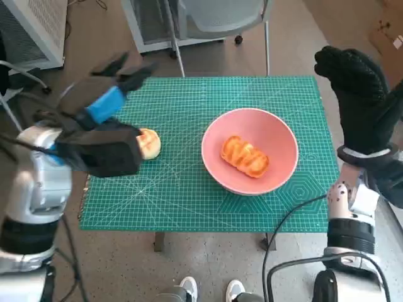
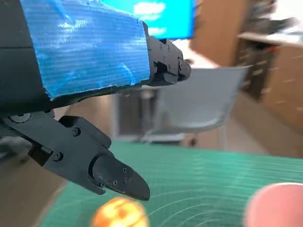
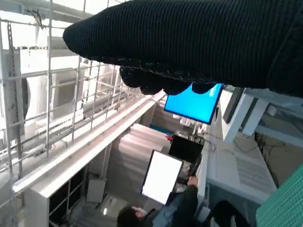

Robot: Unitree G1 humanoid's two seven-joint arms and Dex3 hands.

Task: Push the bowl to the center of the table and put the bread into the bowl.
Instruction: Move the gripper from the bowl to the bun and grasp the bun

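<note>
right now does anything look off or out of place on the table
One thing stands out: a small round bread roll lies on the green mat outside the pink bowl, partly under the left hand. The other bread is already in the bowl. Nothing looks spilled or damaged.

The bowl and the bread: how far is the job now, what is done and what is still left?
Done, it seems: the pink bowl stands near the middle of the green mat, and one glazed bread lies inside it. In hand: nothing; the left hand hovers open above a second bread roll, and the right hand is raised beside the table. Left: if that roll counts, to grasp it and put it into the bowl.
</note>
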